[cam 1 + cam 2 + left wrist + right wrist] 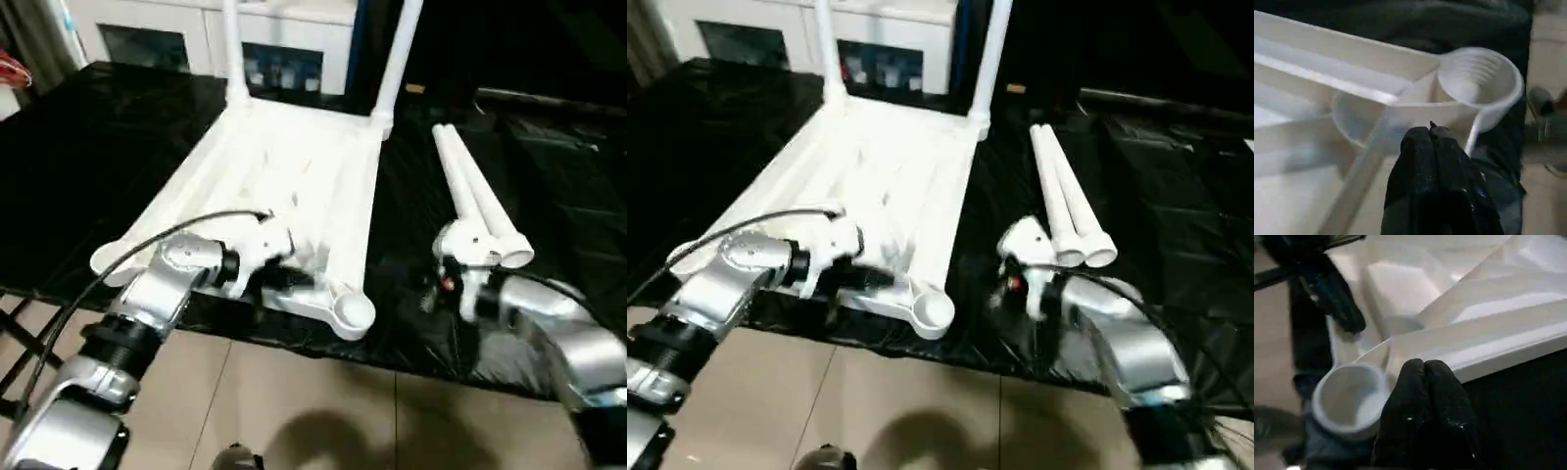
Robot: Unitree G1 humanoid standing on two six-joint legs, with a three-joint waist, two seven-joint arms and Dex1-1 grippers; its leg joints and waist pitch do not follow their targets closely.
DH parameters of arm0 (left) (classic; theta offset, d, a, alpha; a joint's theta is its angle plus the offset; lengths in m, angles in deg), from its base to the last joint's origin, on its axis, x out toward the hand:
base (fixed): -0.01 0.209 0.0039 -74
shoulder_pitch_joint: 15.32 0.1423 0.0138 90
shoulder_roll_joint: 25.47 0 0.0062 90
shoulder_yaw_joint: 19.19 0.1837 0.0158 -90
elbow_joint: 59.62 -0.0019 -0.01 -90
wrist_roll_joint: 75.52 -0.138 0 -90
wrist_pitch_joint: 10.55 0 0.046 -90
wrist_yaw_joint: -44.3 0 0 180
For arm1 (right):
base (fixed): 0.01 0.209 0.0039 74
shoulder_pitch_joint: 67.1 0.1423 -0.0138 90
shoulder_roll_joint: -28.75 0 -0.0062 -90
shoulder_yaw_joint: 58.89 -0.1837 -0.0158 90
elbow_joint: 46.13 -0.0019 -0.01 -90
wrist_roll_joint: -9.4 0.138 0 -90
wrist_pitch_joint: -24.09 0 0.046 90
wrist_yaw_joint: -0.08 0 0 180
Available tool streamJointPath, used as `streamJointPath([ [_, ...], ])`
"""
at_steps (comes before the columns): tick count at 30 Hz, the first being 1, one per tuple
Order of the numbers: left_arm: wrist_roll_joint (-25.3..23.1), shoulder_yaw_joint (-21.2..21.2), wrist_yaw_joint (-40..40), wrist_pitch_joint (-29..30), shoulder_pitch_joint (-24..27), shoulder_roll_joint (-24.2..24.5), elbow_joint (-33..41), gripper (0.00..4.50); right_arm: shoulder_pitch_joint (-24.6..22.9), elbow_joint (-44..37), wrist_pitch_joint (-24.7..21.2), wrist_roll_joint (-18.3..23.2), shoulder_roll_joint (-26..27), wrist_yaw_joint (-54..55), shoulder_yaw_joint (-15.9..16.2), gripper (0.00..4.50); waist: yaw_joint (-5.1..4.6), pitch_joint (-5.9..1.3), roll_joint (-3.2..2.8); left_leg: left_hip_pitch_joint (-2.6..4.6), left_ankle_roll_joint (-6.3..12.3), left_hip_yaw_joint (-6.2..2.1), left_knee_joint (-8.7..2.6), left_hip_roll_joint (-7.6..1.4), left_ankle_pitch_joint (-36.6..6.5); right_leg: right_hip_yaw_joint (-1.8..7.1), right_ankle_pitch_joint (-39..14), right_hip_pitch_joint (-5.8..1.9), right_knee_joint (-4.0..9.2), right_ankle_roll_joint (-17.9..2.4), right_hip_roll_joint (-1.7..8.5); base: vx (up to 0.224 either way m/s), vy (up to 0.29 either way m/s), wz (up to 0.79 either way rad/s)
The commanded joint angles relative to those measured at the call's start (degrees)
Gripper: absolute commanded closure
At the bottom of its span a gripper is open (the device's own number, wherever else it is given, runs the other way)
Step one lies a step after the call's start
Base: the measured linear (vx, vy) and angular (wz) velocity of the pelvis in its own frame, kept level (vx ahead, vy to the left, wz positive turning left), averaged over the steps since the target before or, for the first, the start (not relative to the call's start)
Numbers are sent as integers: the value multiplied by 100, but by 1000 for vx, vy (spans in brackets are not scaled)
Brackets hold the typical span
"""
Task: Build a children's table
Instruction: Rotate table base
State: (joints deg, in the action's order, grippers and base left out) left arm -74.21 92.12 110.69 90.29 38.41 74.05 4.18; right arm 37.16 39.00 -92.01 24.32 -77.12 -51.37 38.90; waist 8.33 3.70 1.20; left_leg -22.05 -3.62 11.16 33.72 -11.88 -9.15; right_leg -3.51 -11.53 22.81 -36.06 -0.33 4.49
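Black sheeting [88, 176] under upturned table top [284, 186]; no writing; both tools clenched empty.

1. No text, label, brand, number or sign can be read on any surface in these views.
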Motion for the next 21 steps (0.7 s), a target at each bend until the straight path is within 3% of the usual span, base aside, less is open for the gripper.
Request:
streamJointPath([
  [1,-305,144,-262,14,-243,-69,-240,450,-102,-321,-259,152,-277,-333,88,447,7,-390,-43,194,-115,-102,-408,-185,-1572,294,-1192,-221,504,-843,381,0,0,0],
  [4,-515,266,-395,-102,-481,-168,-656,450,-115,-393,-339,131,-417,-424,140,447,3,-414,-33,134,-92,-120,-392,-160,-1364,272,-1073,-263,487,-860,397,0,0,0],
  [12,-895,324,-1209,-50,-906,-646,-1551,450,-107,-530,-515,110,-500,-388,148,447,9,-428,-34,135,-20,-116,-355,-158,-1280,261,-765,-273,469,-1073,392,0,0,0],
  [17,-980,-73,-2541,-319,-1312,-1020,-2408,450,-78,-438,-393,-63,-437,-172,108,447,18,-419,-34,127,-57,-140,-358,-135,-1487,238,-1309,-285,540,-888,395,0,0,0],
  [19,-993,-124,-2671,-453,-1349,-1023,-2526,450,-79,-446,-412,-58,-407,-115,88,447,2,-430,-48,102,-68,-157,-361,-123,-1452,225,-1350,-304,538,-805,387,0,0,0],
  [21,-902,-228,-2624,-470,-1296,-989,-2410,450,-110,-525,-452,4,-377,-76,33,447,0,-431,-52,124,-46,-150,-353,-130,-1451,230,-1311,-276,552,-824,387,0,0,0],
])
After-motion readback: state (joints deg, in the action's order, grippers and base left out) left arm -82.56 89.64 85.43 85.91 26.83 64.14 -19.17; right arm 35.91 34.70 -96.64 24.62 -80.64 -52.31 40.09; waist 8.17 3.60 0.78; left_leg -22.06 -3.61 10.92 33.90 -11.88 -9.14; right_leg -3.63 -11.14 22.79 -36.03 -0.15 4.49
